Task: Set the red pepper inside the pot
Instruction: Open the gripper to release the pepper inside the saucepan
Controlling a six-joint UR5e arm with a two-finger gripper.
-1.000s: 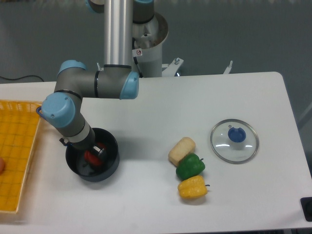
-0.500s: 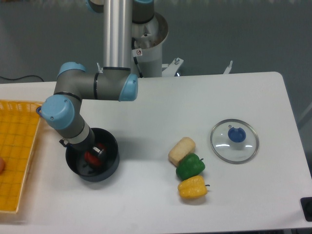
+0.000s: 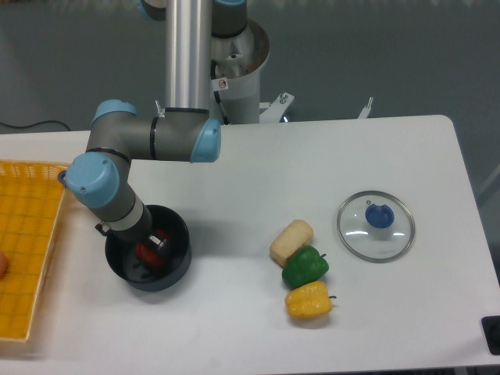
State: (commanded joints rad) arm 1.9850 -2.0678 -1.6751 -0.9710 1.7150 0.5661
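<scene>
- The claw (image 3: 158, 244) is down inside the pot (image 3: 176, 266), at the left of the desk (image 3: 250, 172), beside the yellow basket (image 3: 27, 250)
- The red pepper (image 3: 147, 254) sits within the pot's rim, directly under the claw, touching it
- From here I cannot tell whether the claw grips the pepper or has spread
- To my eye, the coming move is straight up, since the pepper lies below, not aside

This looks like a robotics lab: a grey-and-blue industrial arm (image 3: 148, 141) on a metal pedestal (image 3: 234, 58) stands behind a plain white table (image 3: 312, 156), toy vegetables (image 3: 305, 269) laid out, bare grey floor behind.
</scene>
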